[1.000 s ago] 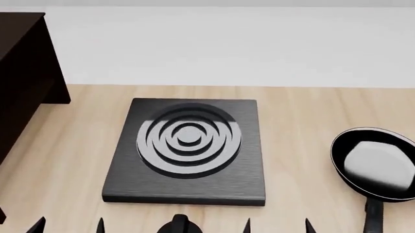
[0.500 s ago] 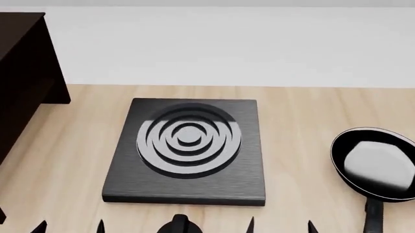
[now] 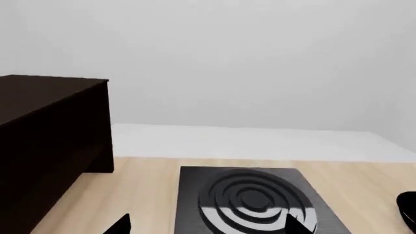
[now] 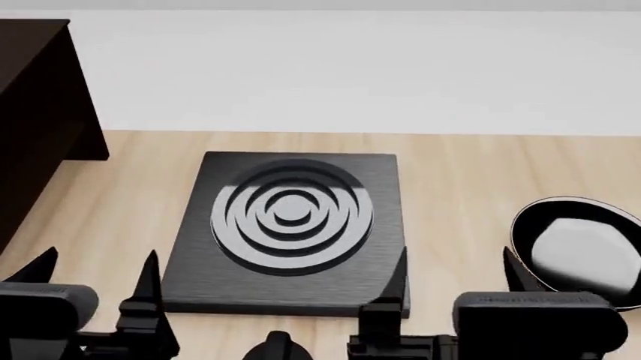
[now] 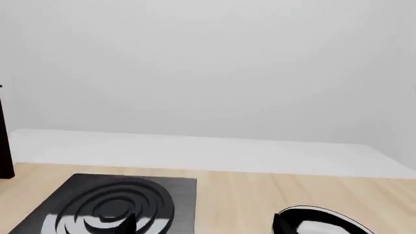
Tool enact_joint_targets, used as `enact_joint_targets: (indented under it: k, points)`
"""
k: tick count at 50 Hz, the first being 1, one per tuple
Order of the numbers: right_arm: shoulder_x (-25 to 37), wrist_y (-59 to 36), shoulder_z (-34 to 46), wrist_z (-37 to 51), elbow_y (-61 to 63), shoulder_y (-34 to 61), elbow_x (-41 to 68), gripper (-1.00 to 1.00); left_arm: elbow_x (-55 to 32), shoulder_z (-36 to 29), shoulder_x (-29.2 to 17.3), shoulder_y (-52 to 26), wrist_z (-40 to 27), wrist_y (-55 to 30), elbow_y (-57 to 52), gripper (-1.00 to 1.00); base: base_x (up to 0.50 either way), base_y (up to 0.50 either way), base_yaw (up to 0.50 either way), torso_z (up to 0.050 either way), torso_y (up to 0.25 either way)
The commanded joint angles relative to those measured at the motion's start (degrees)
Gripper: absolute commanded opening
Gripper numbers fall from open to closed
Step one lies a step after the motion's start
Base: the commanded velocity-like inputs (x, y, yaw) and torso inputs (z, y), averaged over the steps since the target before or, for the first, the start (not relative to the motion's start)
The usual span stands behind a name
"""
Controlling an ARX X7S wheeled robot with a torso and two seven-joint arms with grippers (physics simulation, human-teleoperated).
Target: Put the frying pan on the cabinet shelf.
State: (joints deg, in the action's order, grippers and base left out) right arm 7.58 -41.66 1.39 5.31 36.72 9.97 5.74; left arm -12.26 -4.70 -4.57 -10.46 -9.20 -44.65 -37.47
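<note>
Both grippers, left gripper (image 4: 97,274) and right gripper (image 4: 455,270), stand spread wide, holding nothing. Frying pan (image 4: 581,251) sits untouched beside the right one.

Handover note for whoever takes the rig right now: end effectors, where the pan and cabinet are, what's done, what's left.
Left end effector: open, empty, low over the near table edge on the left of the burner plate.
Right end effector: open, empty, near edge between the burner plate and the frying pan.
Frying pan: on the table at the far right of the head view, untouched; its handle is hidden behind the right arm.
Cabinet: far left, dark brown; the cabinet shelf itself is not visible in any view.
Done: nothing gripped yet.
Left: grasp the pan, likely with the right arm, carry it across to the cabinet, set it on the shelf.
</note>
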Motion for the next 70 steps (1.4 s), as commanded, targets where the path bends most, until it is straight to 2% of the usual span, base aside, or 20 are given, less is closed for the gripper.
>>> enact_joint_targets:
  k: [1, 2, 6, 11, 13, 15, 18, 20, 24, 33, 45, 49, 70]
  points:
    - [3.1, -24.1, -2.9, -1.0, 12.0, 9.6, 1.0, 1.0, -3.9, 2.7, 1.1, -10.7, -1.8, -18.6, -7.3, 1.0, 0.0, 0.0, 0.0, 0.0, 0.0]
    - [3.6, -28.8, -3.6, -1.3, 13.0, 11.7, 1.5, 1.0, -4.2, 3.1, 1.3, -11.7, -1.8, -18.8, -6.4, 1.0, 0.0, 0.0, 0.0, 0.0, 0.0]
    - [4.8, -38.0, -5.7, -2.6, 14.9, 16.5, 2.8, 1.0, -5.4, 4.2, 1.7, -13.8, -1.8, -20.0, -3.5, 1.0, 0.0, 0.0, 0.0, 0.0, 0.0]
    - [4.8, -46.2, -9.4, -4.3, 13.7, 20.1, 4.1, 1.0, -7.0, 6.3, 2.4, -17.6, -2.1, -20.9, -1.3, 1.0, 0.0, 0.0, 0.0, 0.0, 0.0]
    - [6.7, -48.3, -8.9, -2.9, 12.5, 20.5, 5.7, 1.0, -7.5, 6.5, 2.4, -18.2, -2.2, -20.6, -0.2, 1.0, 0.0, 0.0, 0.0, 0.0, 0.0]
    - [8.8, -48.3, -12.8, 3.2, 10.2, 20.6, 14.9, 1.0, -7.5, 6.6, 2.0, -17.8, -1.9, -18.9, 1.4, 1.0, 0.0, 0.0, 0.0, 0.0, 0.0]
    - [14.6, -48.3, -17.1, 18.5, 6.2, 21.6, 35.9, 1.0, -7.5, 6.3, 1.5, -17.5, -1.2, -16.1, 3.4, 1.0, 0.0, 0.0, 0.0, 0.0, 0.0]
    - [16.2, -48.1, -17.5, 21.4, 4.4, 21.9, 38.9, 1.0, -8.4, 6.2, 1.2, -18.3, -1.2, -17.8, 2.5, 1.0, 0.0, 0.0, 0.0, 0.0, 0.0]
    - [17.7, -46.2, -18.4, 21.3, -0.2, 21.9, 38.3, 1.0, -9.2, 7.4, 0.8, -17.3, -1.4, -17.5, 2.0, 1.0, 0.0, 0.0, 0.0, 0.0, 0.0]
    - [21.5, -40.4, -12.4, 19.0, -10.6, 22.3, 34.7, 1.0, -11.4, 9.6, -0.3, -14.7, -1.3, -18.1, 0.0, 1.0, 0.0, 0.0, 0.0, 0.0, 0.0]
    - [21.5, -35.1, -11.8, 17.1, -20.0, 20.7, 32.4, 1.0, -12.2, 8.5, -1.5, -14.7, -1.2, -17.4, 0.4, 1.0, 0.0, 0.0, 0.0, 0.0, 0.0]
    - [21.0, -31.0, -11.5, 15.7, -24.4, 21.4, 31.2, 1.0, -12.5, 8.7, -1.5, -14.7, -1.5, -16.9, 0.2, 1.0, 0.0, 0.0, 0.0, 0.0, 0.0]
    - [18.4, -25.1, -11.9, 14.3, -41.1, 27.5, 28.8, 1.0, -13.1, 6.3, -2.4, -14.3, -2.8, -16.6, 0.3, 1.0, 0.0, 0.0, 0.0, 0.0, 0.0]
